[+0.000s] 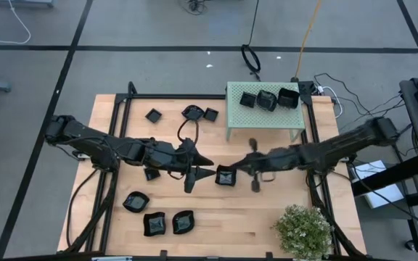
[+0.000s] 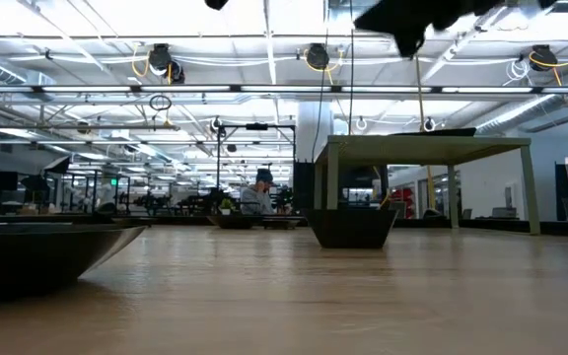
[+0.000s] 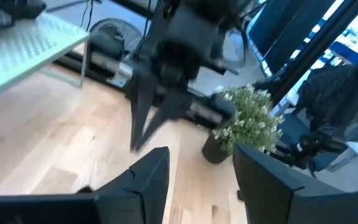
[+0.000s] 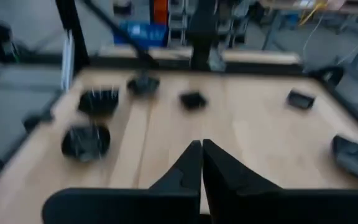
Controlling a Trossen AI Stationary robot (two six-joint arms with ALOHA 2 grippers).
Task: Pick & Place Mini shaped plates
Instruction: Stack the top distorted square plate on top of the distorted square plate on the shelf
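At the centre of the overhead frame, both dark arms reach inward across the wooden table (image 1: 267,210) and nearly meet over a single square plate (image 1: 226,175) that sits flat on the boards between them. The left gripper (image 1: 200,165) hangs just left of that plate with its fingers spread; its wrist camera shows a clear gap between the two dark fingers (image 3: 143,180), with nothing held. The right gripper (image 1: 253,164) hovers just right of the same plate, fingers pressed together and empty, as its wrist view confirms (image 4: 201,163). Three plates (image 1: 268,98) already rest on the pale green perforated box (image 1: 263,119) at upper right, while others lie loose: three (image 1: 158,216) in the lower left of the frame and a few (image 1: 182,113) near the upper middle. My reading is that this is the stage between placements, with the centre plate the likely next pick and neither gripper yet on it. The next move would call for one gripper to come down over the plate's rim, the left being already open for it, then close and carry it to the green box. Both arms are stretched long and held high, elbows out toward the table's side edges. A potted plant (image 1: 303,228) stands at lower right, near the right arm's path.
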